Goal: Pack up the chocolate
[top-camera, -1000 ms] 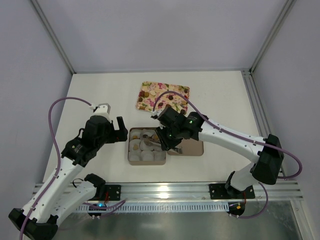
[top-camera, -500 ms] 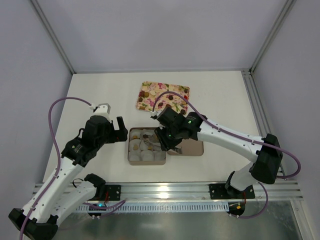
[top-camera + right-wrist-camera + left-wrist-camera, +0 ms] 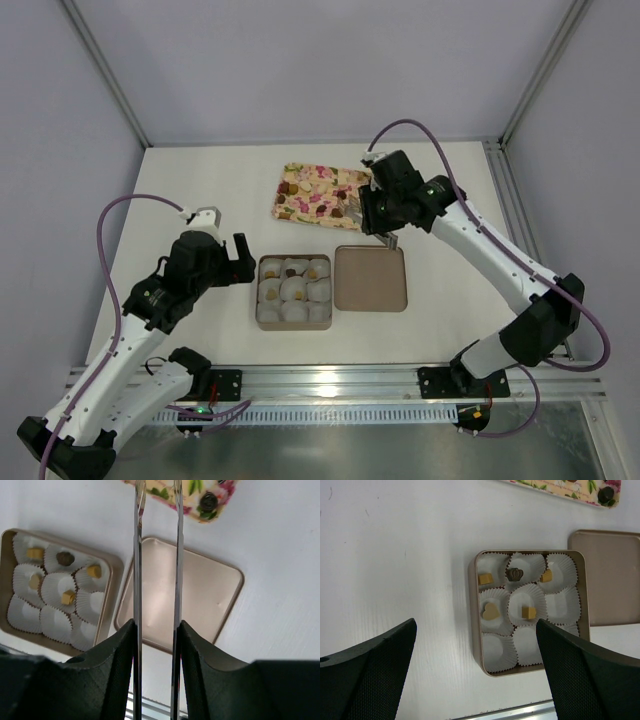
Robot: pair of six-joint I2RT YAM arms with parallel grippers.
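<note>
- Left gripper [image 3: 476,625]: jaws wide apart, empty, just left of box [image 3: 293,327].
- Right gripper [image 3: 156,627]: jaws clamped on tweezers [image 3: 137,555], tips over tray [image 3: 320,180].
- Five chocolates [image 3: 528,612] in box cups; more on tray.

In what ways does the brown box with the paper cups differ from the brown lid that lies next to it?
The box holds nine white paper cups, five of them with a chocolate; the lid is bare inside. In the top view the box lies left of the lid. Both are square with rounded corners, the same brown, and lie open side up on the table.
</note>
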